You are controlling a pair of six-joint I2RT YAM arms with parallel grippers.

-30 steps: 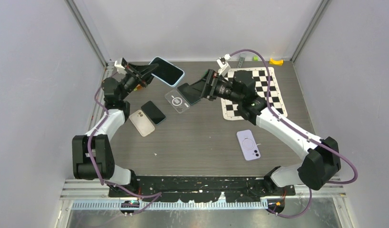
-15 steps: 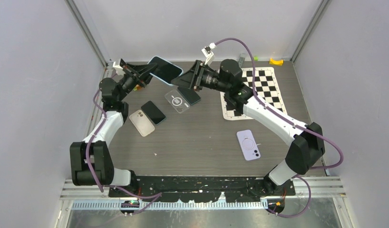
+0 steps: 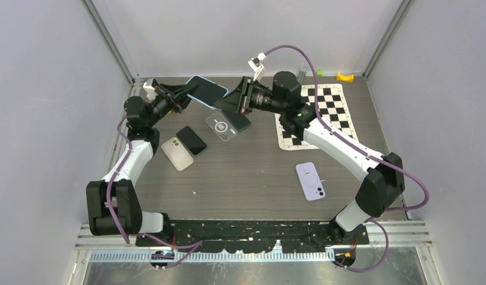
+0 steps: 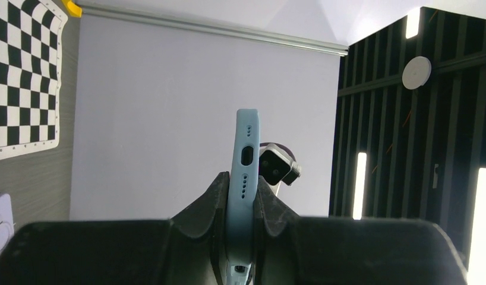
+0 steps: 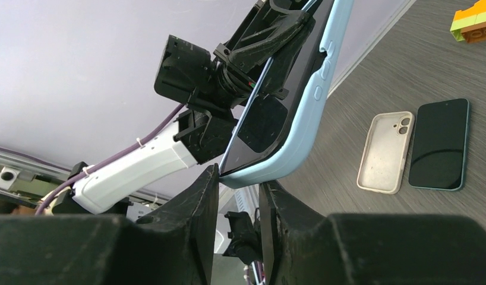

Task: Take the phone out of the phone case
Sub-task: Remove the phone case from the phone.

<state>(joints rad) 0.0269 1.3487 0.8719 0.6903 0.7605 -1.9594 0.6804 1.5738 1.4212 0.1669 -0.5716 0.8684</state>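
A phone (image 3: 206, 89) in a light-blue case hangs in the air at the back of the table. My left gripper (image 3: 184, 92) is shut on its left end. From the left wrist the case's (image 4: 246, 154) bottom edge with its port stands pinched between both fingers, left gripper (image 4: 242, 178). My right gripper (image 3: 227, 102) meets the phone's right end. In the right wrist view its narrowed jaws nip the case's (image 5: 312, 113) lower corner, right gripper (image 5: 239, 178). One fingertip lies on the screen (image 5: 294, 77) side, the other under the case's back.
On the table lie a clear case (image 3: 221, 126), a teal-edged phone (image 3: 240, 120), a black phone (image 3: 191, 140), a beige case (image 3: 177, 153) and a purple case (image 3: 311, 180). A checkerboard mat (image 3: 327, 113) and a yellow block (image 3: 345, 76) sit back right.
My right arm swung back and left up to the raised phone, and its jaws went from wide open to narrow around the case's corner. The left gripper kept its hold.
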